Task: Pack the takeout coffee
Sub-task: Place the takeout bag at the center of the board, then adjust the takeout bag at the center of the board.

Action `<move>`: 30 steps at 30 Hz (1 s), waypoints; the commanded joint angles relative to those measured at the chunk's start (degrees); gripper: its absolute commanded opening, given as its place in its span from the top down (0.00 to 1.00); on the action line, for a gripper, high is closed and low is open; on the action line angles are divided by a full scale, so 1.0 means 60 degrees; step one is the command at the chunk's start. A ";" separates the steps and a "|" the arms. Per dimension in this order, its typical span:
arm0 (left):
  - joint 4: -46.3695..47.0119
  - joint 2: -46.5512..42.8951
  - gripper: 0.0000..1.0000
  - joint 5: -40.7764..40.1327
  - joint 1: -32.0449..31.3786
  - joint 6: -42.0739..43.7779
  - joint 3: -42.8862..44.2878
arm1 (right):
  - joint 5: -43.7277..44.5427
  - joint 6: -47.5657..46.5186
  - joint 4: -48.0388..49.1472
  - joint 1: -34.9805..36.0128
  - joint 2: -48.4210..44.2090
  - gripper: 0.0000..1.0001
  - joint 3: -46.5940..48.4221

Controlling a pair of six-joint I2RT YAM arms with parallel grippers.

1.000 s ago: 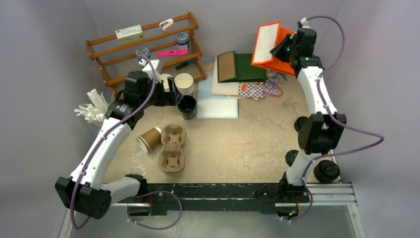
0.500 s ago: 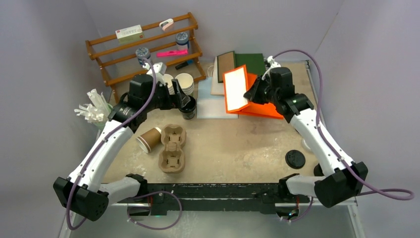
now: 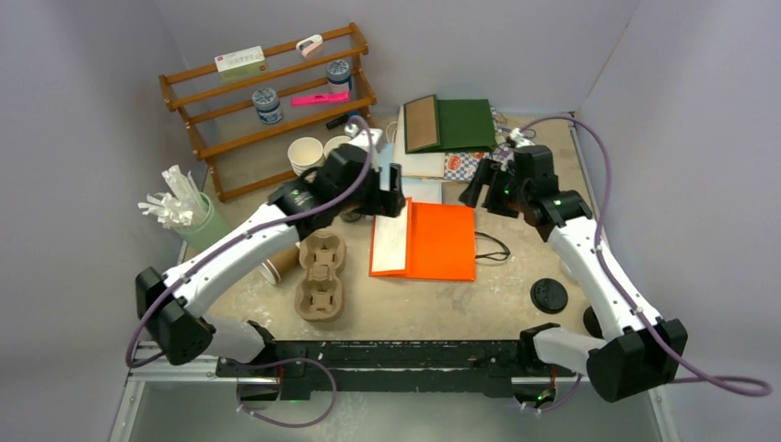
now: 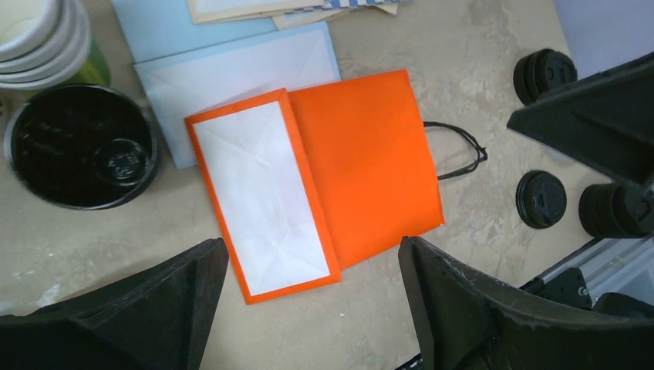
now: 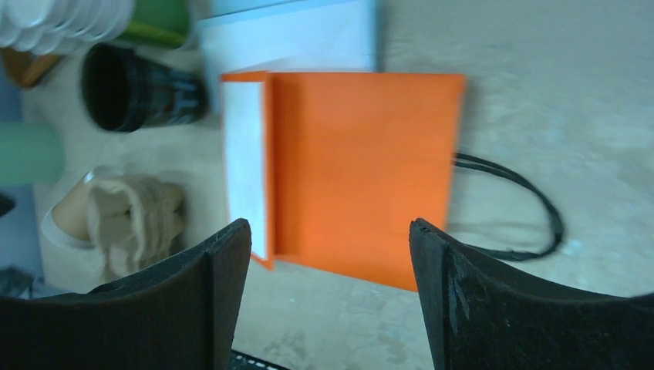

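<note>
Packing not begun: kraft cup [image 3: 281,262] on its side toward table's [image 3: 414,304] left edge, beside empty carrier [image 3: 320,276]; orange bag [image 3: 440,241] flat mid-table, unopened. Left gripper [image 4: 310,262], right gripper [image 5: 330,231] both spread wide, empty.

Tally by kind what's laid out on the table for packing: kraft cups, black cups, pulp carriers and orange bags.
Small brown kraft-paper cup, lying on its side: 1
Round black cup, upright: 1
Brown moulded-pulp cup carrier: 1
Flat orange paper bag: 1
Total: 4
</note>
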 commanded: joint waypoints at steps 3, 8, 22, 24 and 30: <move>-0.0686 0.1415 0.16 -0.2227 -0.1510 -0.0434 0.1170 | 0.0303 -0.0067 -0.0525 -0.1320 -0.0606 0.25 -0.1441; -0.1029 0.2749 0.16 -0.3293 -0.2143 -0.1003 0.1514 | -0.0540 0.0302 0.0595 -0.1497 -0.0727 0.33 -0.2889; -0.0555 0.5099 0.16 -0.3360 -0.2226 -0.1253 0.1757 | -0.1242 0.0007 0.2611 -0.1872 0.1347 0.56 -0.3787; -0.0671 0.5215 0.16 -0.3398 -0.2162 -0.1206 0.1820 | -0.1221 -0.0047 0.2714 -0.1950 0.1609 0.56 -0.3786; -0.0782 0.5285 0.24 -0.3386 -0.2093 -0.1067 0.1603 | -0.2103 -0.0265 0.3035 -0.2253 0.2395 0.58 -0.3781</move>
